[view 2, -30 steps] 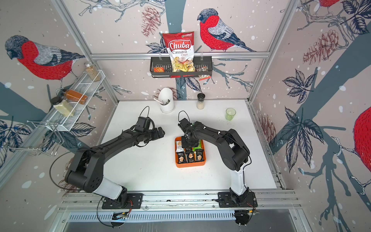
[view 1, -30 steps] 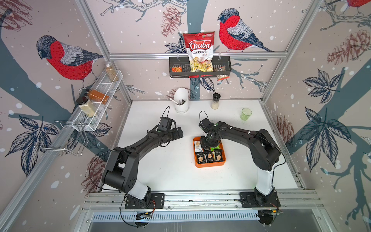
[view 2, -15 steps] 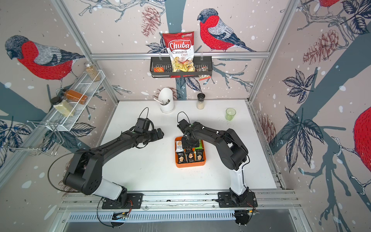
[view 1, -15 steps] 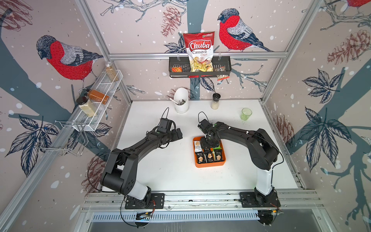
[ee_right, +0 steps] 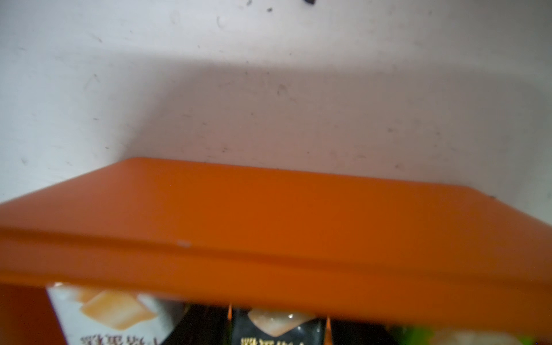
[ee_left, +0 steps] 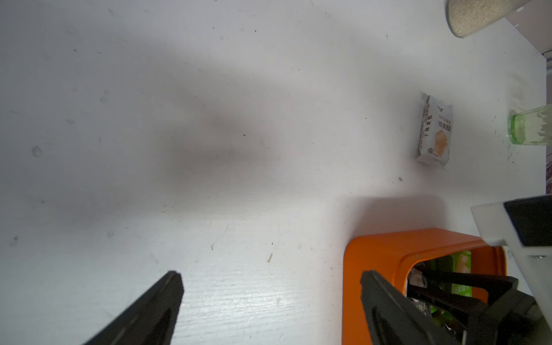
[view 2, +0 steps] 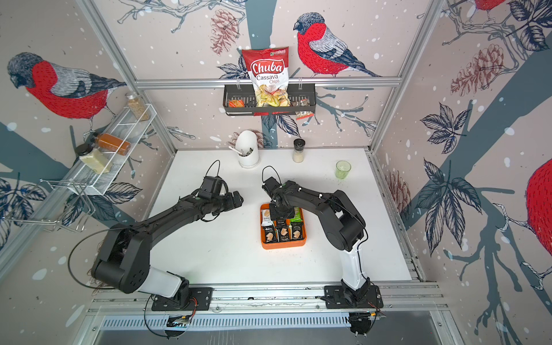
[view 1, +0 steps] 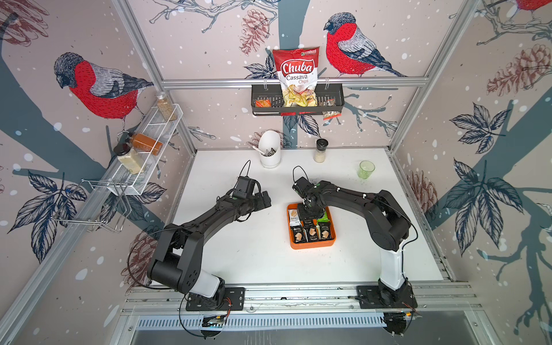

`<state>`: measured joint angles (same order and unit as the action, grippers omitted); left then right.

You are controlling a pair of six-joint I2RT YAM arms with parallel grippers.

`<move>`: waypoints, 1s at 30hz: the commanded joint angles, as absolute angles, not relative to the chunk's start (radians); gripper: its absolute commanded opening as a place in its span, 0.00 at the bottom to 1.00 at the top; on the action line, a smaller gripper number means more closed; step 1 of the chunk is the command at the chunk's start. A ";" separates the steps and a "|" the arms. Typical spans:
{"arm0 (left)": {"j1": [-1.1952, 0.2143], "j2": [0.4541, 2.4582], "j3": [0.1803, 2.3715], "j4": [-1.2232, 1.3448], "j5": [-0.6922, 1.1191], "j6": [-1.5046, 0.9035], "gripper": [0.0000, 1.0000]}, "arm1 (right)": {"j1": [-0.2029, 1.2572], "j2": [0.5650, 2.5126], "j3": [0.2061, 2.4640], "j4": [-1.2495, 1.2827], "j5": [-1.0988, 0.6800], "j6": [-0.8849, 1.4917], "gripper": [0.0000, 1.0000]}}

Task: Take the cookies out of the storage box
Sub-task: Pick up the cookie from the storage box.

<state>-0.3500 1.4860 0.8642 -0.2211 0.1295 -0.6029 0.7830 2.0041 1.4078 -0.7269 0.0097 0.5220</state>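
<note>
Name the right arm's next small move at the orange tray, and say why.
Probably close the right gripper on a packet beneath it. It sits low in the far row of the shallow orange plastic tray, with its fingers apart in the left wrist view. Black, green and white cookie packets fill the tray; only one white packet lies out on the white table.

— Anything legible here?
— "Chuba Cassava Chips" on the red-and-white bag point(view 1: 297, 77) point(view 2: 266, 78), upper middle of the frame in both top views. Its small green corner logo is too tiny to read.
— And the cookies point(view 1: 310, 232)?
— Print too small in both top views. In the left wrist view the lone white packet point(ee_left: 435, 131) bears Chinese characters I can't make out surely. In the right wrist view a cream packet point(ee_right: 104, 316) and a black packet point(ee_right: 277, 331) show cut-off characters.
</note>
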 commanded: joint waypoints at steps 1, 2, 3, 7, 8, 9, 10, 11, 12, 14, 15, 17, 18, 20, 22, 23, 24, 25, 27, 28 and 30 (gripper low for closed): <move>-0.350 1.475 0.855 -0.212 0.123 -0.610 0.97 | 0.784 2.012 1.414 -0.739 0.015 0.517 0.57; -0.348 1.475 0.852 -0.212 0.123 -0.611 0.97 | 0.784 2.013 1.414 -0.739 0.014 0.520 0.57; -0.349 1.472 0.850 -0.213 0.124 -0.612 0.97 | 0.783 2.014 1.414 -0.739 0.014 0.521 0.57; -0.348 1.462 0.844 -0.211 0.120 -0.611 0.97 | 0.782 2.016 1.420 -0.742 0.014 0.524 0.50; -0.350 1.460 0.841 -0.211 0.119 -0.611 0.97 | 0.782 2.015 1.422 -0.742 0.015 0.525 0.48; -0.348 1.456 0.838 -0.211 0.117 -0.612 0.97 | 0.782 2.013 1.424 -0.743 0.015 0.525 0.46; -0.349 1.454 0.837 -0.211 0.115 -0.611 0.97 | 0.782 2.008 1.425 -0.743 0.016 0.527 0.46; -0.350 1.452 0.836 -0.211 0.116 -0.612 0.97 | 0.782 2.005 1.427 -0.745 0.017 0.529 0.45; -0.348 1.451 0.834 -0.211 0.117 -0.610 0.97 | 0.781 1.999 1.430 -0.746 0.016 0.531 0.45; -0.349 1.451 0.834 -0.211 0.117 -0.609 0.97 | 0.779 1.986 1.433 -0.748 0.015 0.533 0.45; -0.348 1.451 0.833 -0.210 0.118 -0.610 0.97 | 0.779 1.976 1.434 -0.750 0.015 0.536 0.45; -0.348 1.454 0.833 -0.206 0.123 -0.611 0.97 | 0.775 1.956 1.434 -0.753 0.010 0.540 0.44; -0.349 1.457 0.833 -0.202 0.128 -0.612 0.97 | 0.775 1.945 1.433 -0.752 0.006 0.544 0.44; -0.349 1.462 0.835 -0.195 0.142 -0.619 0.97 | 0.773 1.925 1.430 -0.755 0.002 0.546 0.44; -0.348 1.466 0.836 -0.191 0.153 -0.624 0.96 | 0.772 1.907 1.425 -0.758 0.000 0.548 0.44; -0.348 1.467 0.837 -0.192 0.156 -0.625 0.97 | 0.770 1.899 1.424 -0.761 -0.002 0.548 0.44; -0.348 1.467 0.837 -0.190 0.160 -0.626 0.97 | 0.769 1.890 1.419 -0.762 -0.001 0.547 0.44; -0.349 1.465 0.836 -0.192 0.162 -0.627 0.97 | 0.769 1.882 1.414 -0.765 -0.002 0.546 0.44; -0.348 1.459 0.836 -0.196 0.163 -0.623 0.97 | 0.769 1.862 1.399 -0.767 -0.002 0.548 0.44; -0.350 1.456 0.836 -0.197 0.164 -0.623 0.97 | 0.769 1.847 1.390 -0.767 -0.002 0.550 0.44; -0.349 1.450 0.835 -0.203 0.167 -0.618 0.97 | 0.767 1.820 1.374 -0.767 0.000 0.558 0.44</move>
<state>-0.3500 1.4605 0.8364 -0.2146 0.1558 -0.6216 0.7689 1.8515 1.3876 -0.7494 -0.0017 0.5308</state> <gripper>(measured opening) 0.968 0.446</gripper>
